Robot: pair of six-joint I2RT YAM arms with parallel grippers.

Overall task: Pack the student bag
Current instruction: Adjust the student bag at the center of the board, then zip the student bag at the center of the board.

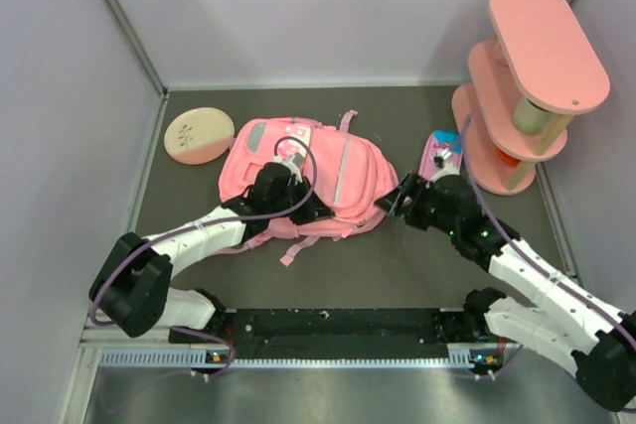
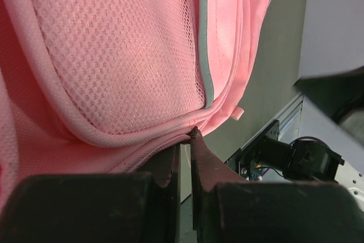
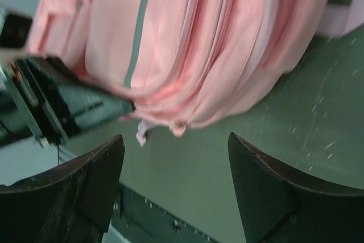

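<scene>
1. Pink woven fabric, padded: the backpack (image 1: 363, 181) lies flat at the middle of the table, front face up, with one loose strap trailing toward the near edge.
2. Handling, as judged: soft and limp, probably light. It is likely to sag and fold if lifted by one point, and its broad panels give the fingers nothing to bite on.
3. Places to take hold: the raised piping beside the mesh panel (image 2: 114, 55), the grey zip strip (image 3: 139, 32) with its small pull tabs, or a strap.
4. Left gripper (image 2: 190, 135): the jaws are closed to a thin slit, with the tips against the piping at the bag's near edge. Whether any cloth or a tab is pinched cannot be told.
5. Right gripper (image 3: 175, 136): the jaws stand wide apart and hold nothing. It is held well above the table, just beside the bag's right edge.
6. Surface: a dark grey-green mat (image 1: 417, 265), matt and lightly scuffed.
7. Room: pale walls (image 1: 298, 17) close in three sides.
8. Also present: a round beige disc (image 1: 199, 136) to the rear left, a tiered shelf (image 1: 527, 86) to the rear right, and a small pencil case (image 1: 440, 153) beside its foot.
</scene>
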